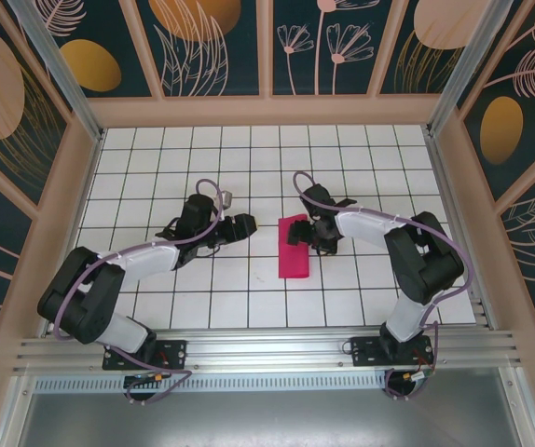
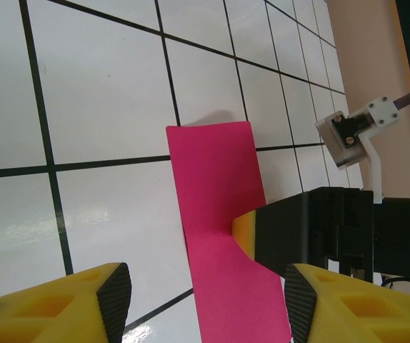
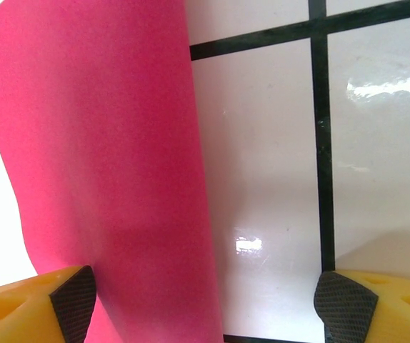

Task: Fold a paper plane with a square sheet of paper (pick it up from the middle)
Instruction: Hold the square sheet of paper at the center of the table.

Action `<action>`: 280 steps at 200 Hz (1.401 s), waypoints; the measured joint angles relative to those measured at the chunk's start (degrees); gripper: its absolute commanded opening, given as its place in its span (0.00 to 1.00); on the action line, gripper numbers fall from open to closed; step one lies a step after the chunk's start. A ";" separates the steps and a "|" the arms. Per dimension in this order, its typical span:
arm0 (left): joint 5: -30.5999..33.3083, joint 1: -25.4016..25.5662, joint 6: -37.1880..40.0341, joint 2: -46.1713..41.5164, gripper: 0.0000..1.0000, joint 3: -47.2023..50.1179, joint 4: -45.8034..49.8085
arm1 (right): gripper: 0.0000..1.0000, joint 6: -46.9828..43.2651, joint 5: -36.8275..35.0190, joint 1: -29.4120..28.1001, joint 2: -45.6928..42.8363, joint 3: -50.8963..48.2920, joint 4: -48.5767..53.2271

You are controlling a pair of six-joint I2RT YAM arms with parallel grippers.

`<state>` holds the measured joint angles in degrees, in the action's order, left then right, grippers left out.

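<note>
My left pincer (image 2: 206,289) is hanging low over the tiles with its two yellow fingers standing wide apart, gripping nothing. My right pincer (image 3: 203,300) is gaping too, its dark pads set far apart and clamping nothing.

The white tiled table (image 1: 156,177) is stretching out beneath both, black grid lines crossing it. The square sheet of paper (image 1: 295,253) is lying near its middle, between my two arms and closer to the right one. It is showing as a narrow magenta-pink rectangle, longer than wide, plain and unprinted, with straight edges. I cannot tell how many layers it has.

From above, its far end is sitting under my right pincer, while its near end is resting flat on the tiles. In the left wrist view, one yellow fingertip (image 2: 242,227) of my right pincer is reaching over the strip's long edge partway along. In the right wrist view, the paper is curving gently just beside the pad at the left.
</note>
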<state>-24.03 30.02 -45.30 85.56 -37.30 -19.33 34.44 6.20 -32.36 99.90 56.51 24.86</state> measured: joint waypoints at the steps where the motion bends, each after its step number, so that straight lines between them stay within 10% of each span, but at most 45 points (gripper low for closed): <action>1: 0.00 0.00 0.00 0.00 0.62 0.00 0.00 | 0.86 0.02 0.00 0.00 0.00 -0.02 -0.04; 109: -0.61 0.33 -0.48 0.92 0.56 -1.05 -0.15 | 0.85 0.42 -0.33 0.02 0.07 -0.20 -0.20; 170: 0.04 4.90 -3.54 7.69 0.00 -6.19 -0.11 | 0.84 0.57 -0.66 0.00 0.52 -0.13 -0.15; 280: 0.26 9.05 -8.90 20.74 0.00 -13.14 0.22 | 0.85 0.63 -0.81 -0.02 0.61 -0.26 -0.20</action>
<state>-23.77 39.07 -54.19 106.30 -50.43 -19.11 35.07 5.39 -32.38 100.51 56.25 24.67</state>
